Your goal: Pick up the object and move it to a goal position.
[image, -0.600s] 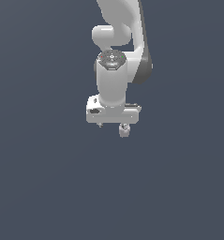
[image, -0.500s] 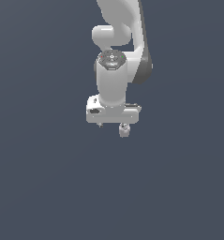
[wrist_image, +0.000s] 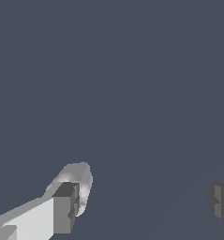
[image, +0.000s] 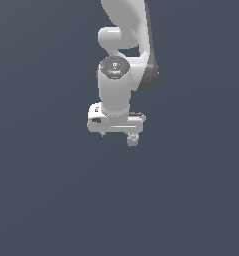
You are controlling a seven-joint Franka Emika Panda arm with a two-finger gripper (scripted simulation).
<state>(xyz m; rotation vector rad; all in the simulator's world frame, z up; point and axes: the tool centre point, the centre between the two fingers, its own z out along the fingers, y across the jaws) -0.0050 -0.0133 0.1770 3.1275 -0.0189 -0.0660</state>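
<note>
Pale grey object (wrist_image: 78,183) touching one finger; end effector (wrist_image: 141,206) open.

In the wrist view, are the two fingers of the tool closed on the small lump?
No, the fingers stand wide apart, and the lump lies beside only one of them.

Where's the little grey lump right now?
The lump sits right against one gripper finger in the wrist view, with the other finger well apart; in the exterior view it shows just below the gripper.
</note>
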